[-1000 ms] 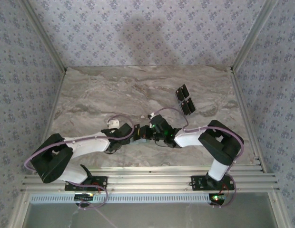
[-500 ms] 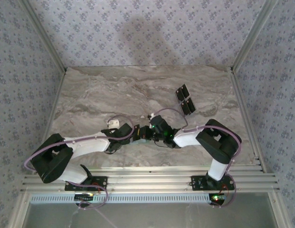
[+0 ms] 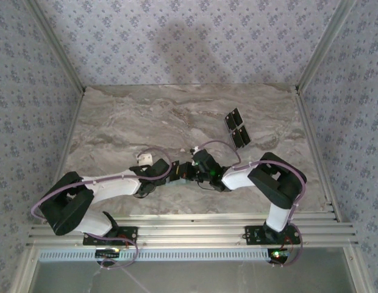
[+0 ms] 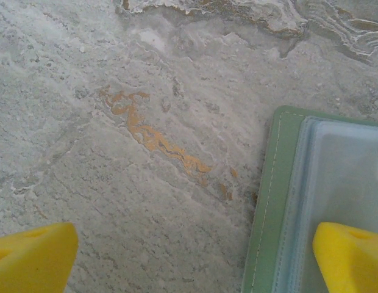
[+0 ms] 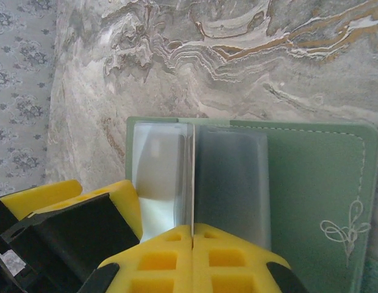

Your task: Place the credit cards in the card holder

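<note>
Counter: grey marble, ochre veining. Left tool and right tool: yellow fingers. Card holder: sage green, pale stitching, pale scroll emblem at 4 o'clock, frosted clear sleeves. Credit cards, 2 o'clock from both: black, pale grey markings. Walls: grey-blue floral print.

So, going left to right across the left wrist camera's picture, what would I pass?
Yellow finger → orange vein in the marble → card holder → second yellow finger.
</note>
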Motion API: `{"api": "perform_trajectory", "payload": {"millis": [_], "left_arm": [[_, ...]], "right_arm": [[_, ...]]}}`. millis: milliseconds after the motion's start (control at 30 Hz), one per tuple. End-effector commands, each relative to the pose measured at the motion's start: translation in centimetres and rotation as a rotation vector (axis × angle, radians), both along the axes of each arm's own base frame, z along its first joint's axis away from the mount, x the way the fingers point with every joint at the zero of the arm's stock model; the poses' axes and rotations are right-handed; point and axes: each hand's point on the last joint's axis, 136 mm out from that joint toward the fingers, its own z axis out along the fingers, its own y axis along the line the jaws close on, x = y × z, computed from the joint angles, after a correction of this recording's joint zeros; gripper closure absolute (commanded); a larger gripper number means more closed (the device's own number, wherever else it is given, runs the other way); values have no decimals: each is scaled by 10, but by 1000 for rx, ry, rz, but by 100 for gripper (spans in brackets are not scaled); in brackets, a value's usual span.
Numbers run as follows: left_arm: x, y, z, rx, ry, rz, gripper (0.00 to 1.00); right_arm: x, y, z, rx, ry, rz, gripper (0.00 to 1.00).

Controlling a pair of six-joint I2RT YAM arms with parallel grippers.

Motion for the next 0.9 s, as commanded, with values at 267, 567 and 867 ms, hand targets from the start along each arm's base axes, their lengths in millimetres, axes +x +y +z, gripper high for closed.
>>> {"api": "perform_trajectory", "payload": {"millis": [267, 567, 867], "left_arm": [[-20, 18, -15, 70, 87, -5, 0], [-21, 19, -15, 69, 87, -5, 0], [-22, 20, -16, 72, 91, 0, 0]], "right_arm": [[-5, 3, -10, 25, 30, 1, 100], [-2, 1, -10, 49, 33, -15, 100], [1, -2, -16, 60, 54, -34, 100]]}}
